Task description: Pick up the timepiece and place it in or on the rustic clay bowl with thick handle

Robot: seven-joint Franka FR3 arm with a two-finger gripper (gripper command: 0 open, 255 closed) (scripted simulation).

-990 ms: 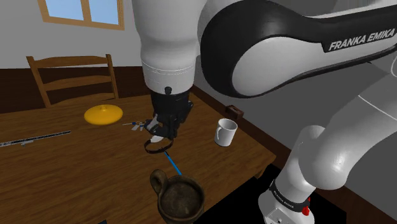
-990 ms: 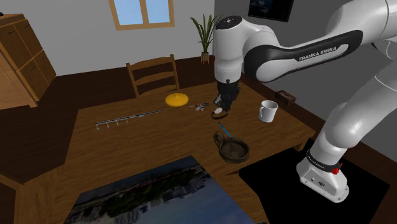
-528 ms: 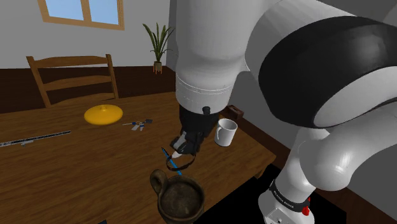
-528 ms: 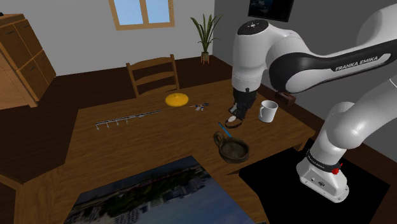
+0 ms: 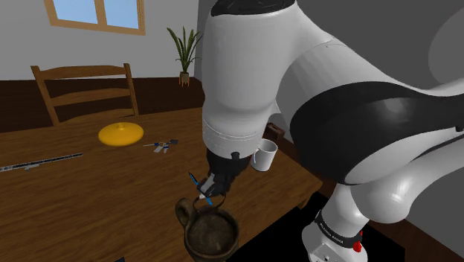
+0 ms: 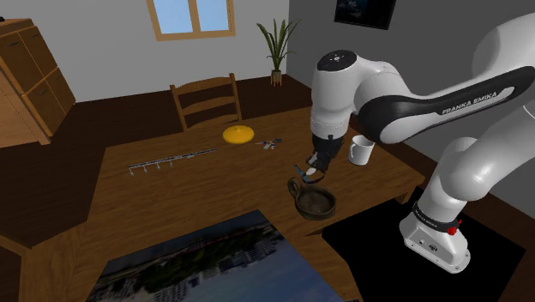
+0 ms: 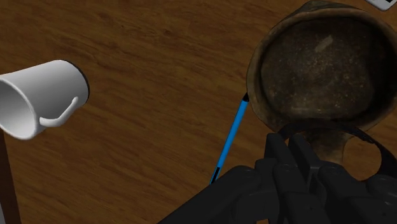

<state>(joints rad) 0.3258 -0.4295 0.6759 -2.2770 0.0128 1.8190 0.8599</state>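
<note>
In the last second the gripper, clenched on the black-strapped wristwatch, has swung from the middle of the desk toward its near edge; the watch now hangs over the handle-side rim of the brown clay bowl; release seems close.

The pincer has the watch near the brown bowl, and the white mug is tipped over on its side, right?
Not quite: the white mug stands upright, as the shoulder view shows. The pincer does have the watch near the brown bowl.
</note>
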